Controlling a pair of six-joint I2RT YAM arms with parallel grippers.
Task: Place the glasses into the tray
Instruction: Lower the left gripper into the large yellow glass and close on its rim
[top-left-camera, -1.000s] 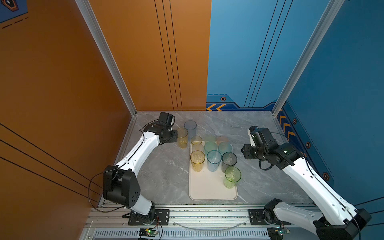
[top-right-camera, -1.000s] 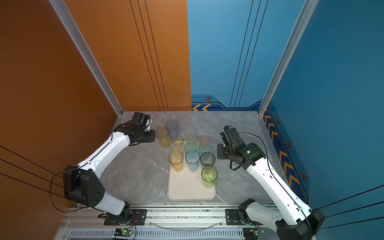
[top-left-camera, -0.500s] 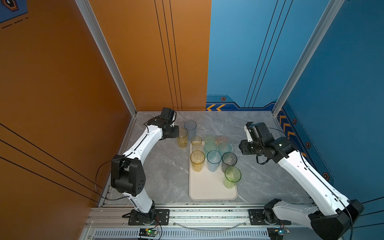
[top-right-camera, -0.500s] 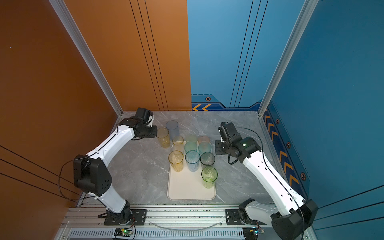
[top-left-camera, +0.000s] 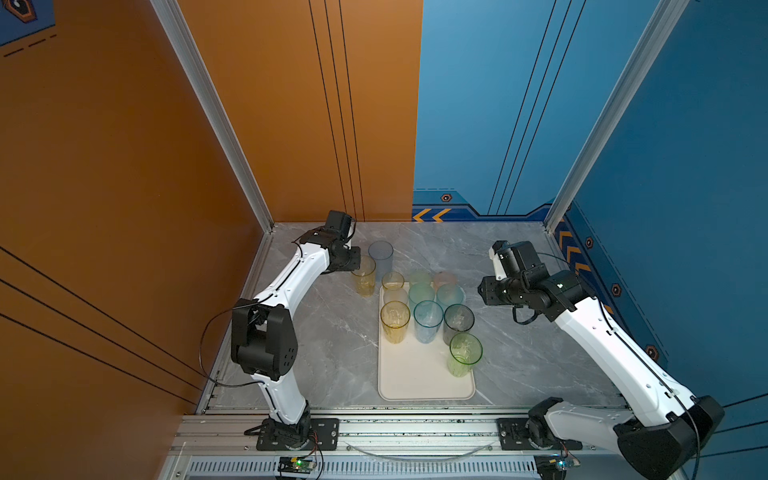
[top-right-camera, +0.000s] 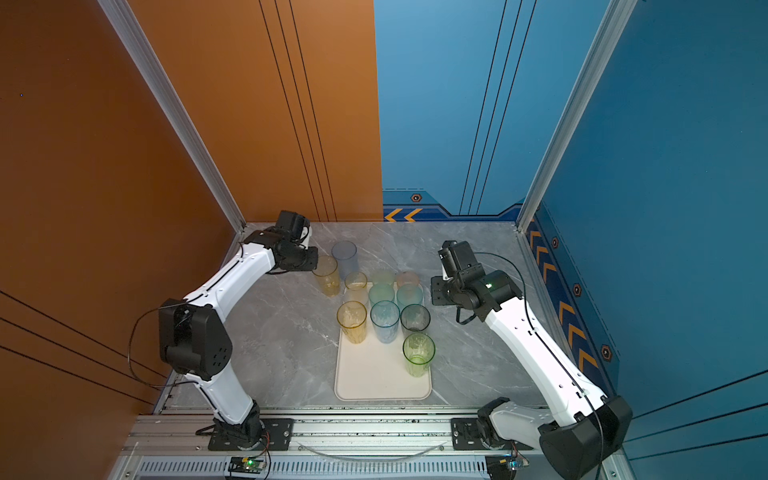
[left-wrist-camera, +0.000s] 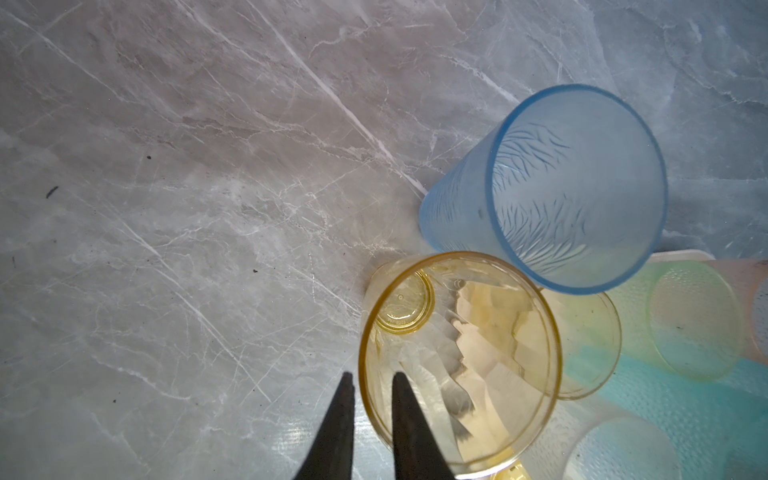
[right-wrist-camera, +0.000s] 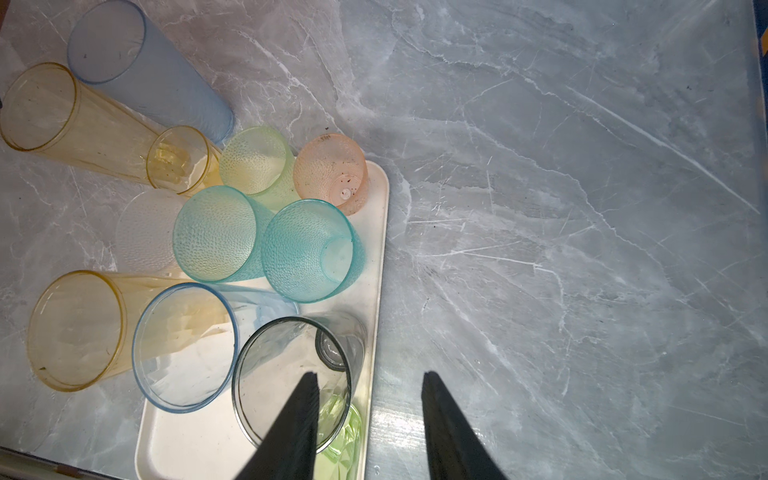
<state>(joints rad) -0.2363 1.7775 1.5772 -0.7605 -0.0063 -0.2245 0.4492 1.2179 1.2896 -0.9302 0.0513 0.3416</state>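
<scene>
The left gripper (left-wrist-camera: 372, 380) straddles the rim of the tall yellow glass (top-left-camera: 364, 276), one finger inside and one outside. The glass stands on the table (top-left-camera: 324, 332) just off the far left corner of the tray (top-left-camera: 415, 386), close beside the blue glass (top-left-camera: 380, 254). The glass is not gripped yet: next should come closing the fingers on the rim, then a straight lift clear of neighbouring rims, then a carry to the tray's bare near half. The right gripper (right-wrist-camera: 370, 378) hangs spread and empty above the tray's right edge.

Grey marble surface (top-left-camera: 324, 332), cream tray (top-left-camera: 415, 384) down the middle toward the front edge, frosted blue tumbler (top-left-camera: 380, 257) and tall yellow tumbler (top-left-camera: 365, 279) standing nearer the back-left corner.
</scene>
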